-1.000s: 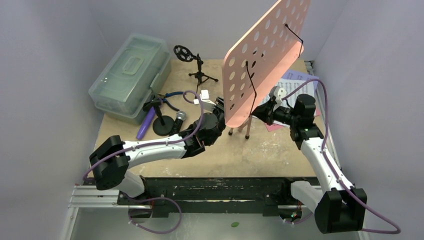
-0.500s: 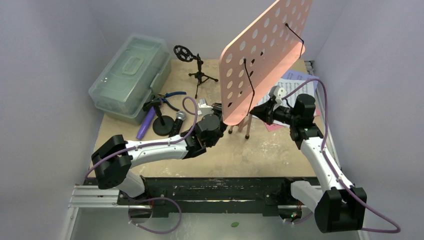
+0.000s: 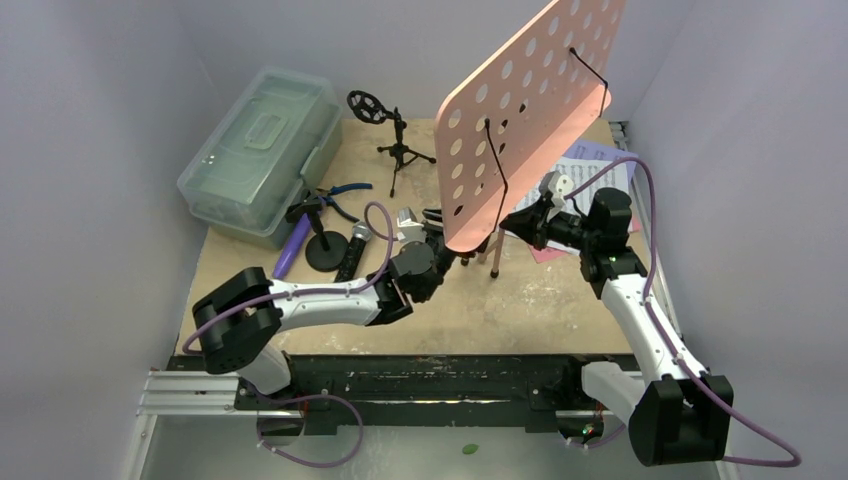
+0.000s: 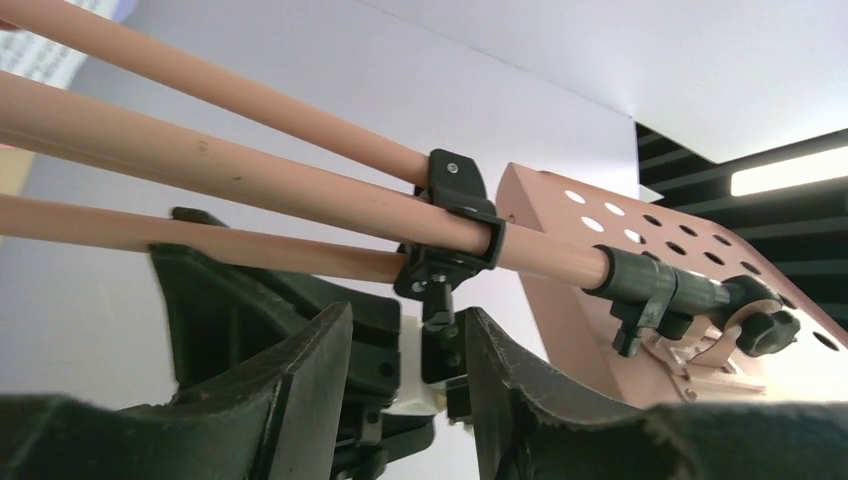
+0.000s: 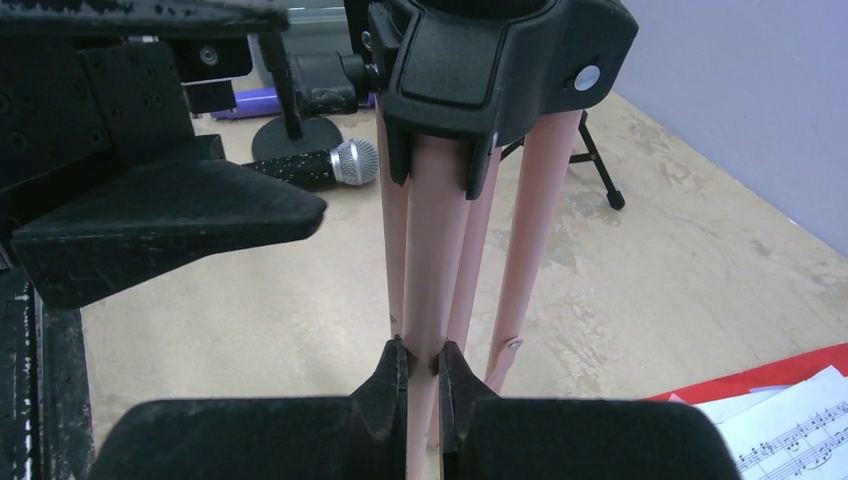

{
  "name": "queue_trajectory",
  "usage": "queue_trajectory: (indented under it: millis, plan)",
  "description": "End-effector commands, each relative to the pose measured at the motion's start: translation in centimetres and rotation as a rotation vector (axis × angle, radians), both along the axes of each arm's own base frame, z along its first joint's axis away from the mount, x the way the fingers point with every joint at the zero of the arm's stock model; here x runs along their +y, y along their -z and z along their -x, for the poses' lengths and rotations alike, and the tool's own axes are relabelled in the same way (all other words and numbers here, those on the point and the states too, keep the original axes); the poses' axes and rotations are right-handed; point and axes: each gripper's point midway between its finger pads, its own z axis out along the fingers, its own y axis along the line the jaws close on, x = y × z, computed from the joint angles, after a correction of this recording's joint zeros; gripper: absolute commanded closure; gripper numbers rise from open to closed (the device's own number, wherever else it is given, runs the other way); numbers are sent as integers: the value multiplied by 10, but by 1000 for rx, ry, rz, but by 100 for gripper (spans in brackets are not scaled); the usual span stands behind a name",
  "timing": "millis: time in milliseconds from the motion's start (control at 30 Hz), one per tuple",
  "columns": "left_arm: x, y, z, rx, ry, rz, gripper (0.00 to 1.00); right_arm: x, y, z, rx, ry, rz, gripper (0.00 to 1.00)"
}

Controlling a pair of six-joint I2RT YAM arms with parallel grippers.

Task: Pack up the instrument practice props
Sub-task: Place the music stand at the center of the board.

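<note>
Stand: the pink music stand [image 3: 530,110] is upright, with the feet of its tripod legs [image 3: 480,255] on the counter [image 3: 520,310] and its rack tilted; it is not packed yet.
Right fingers [image 5: 385,385]: pressed together on one pink tube low on the stand, I think to keep it from falling.
Left fingers [image 4: 310,370]: spread, one on each side of the small black joint [image 4: 440,335] under the stand's sliding collar [image 4: 462,205]; I see no pinch. Probably they are placed there to fold the legs.
Microphones: the black-silver microphone [image 3: 355,243] and the purple microphone [image 3: 293,248] lie left of the stand.
Mic tripod [image 3: 398,150]: stands behind the stand, to its left.
Sheet-music pages [image 3: 595,160]: flat, right of the stand.
Clear case [image 3: 258,150]: far left of the stand, lid down.
</note>
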Motion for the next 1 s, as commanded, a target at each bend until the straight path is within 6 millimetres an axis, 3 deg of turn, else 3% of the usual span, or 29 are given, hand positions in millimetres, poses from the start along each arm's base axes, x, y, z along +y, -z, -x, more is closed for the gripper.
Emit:
queue_trajectory:
  millis: [0,167,300,400,500,667,967]
  plan:
    - [27,-25,15,-112,-29,-51,54,-9,44,9,174,51,42,100]
    - [46,-7,23,-171,-58,-288,53,-10,44,8,175,53,42,100]
    - [59,-6,26,-338,-109,-554,54,-10,44,8,174,51,41,100]
    - [56,-9,24,-499,-131,-785,60,-10,44,8,174,51,42,100]
    - [44,-16,16,-575,-98,-908,69,-10,44,8,173,51,41,100]
    - [32,-23,3,-645,-67,-911,83,-10,44,8,174,50,40,100]
    - [18,-34,-5,-692,-49,-882,94,-9,45,8,174,46,39,100]
